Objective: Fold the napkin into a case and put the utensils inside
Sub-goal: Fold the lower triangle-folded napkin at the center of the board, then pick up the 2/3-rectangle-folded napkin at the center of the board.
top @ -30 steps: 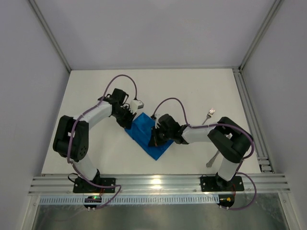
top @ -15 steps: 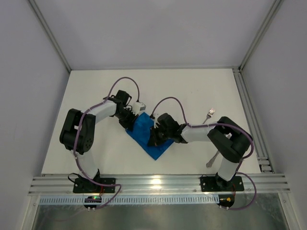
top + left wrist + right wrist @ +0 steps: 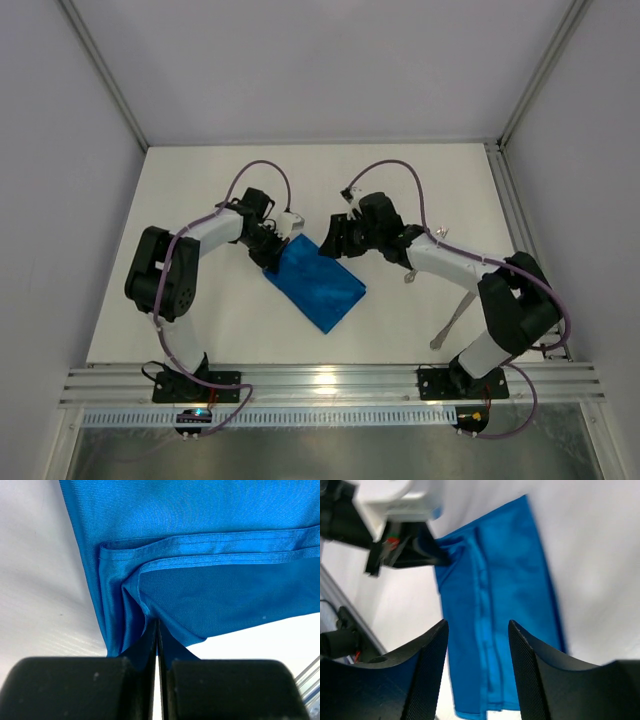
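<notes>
napkin [image 3: 320,285]: folded strip, mid-desk [image 3: 230,330], long axis far-left to near-right | left tool [image 3: 156,630]: clamped on its far-left corner | right tool [image 3: 477,625]: fingers apart, above far end | utensil [image 3: 448,325]: right of napkin, nearer right arm

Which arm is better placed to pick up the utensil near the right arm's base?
Right. The right gripper is open and empty, and the utensil lies on its side. The left gripper is shut on the napkin at its corner.
</notes>
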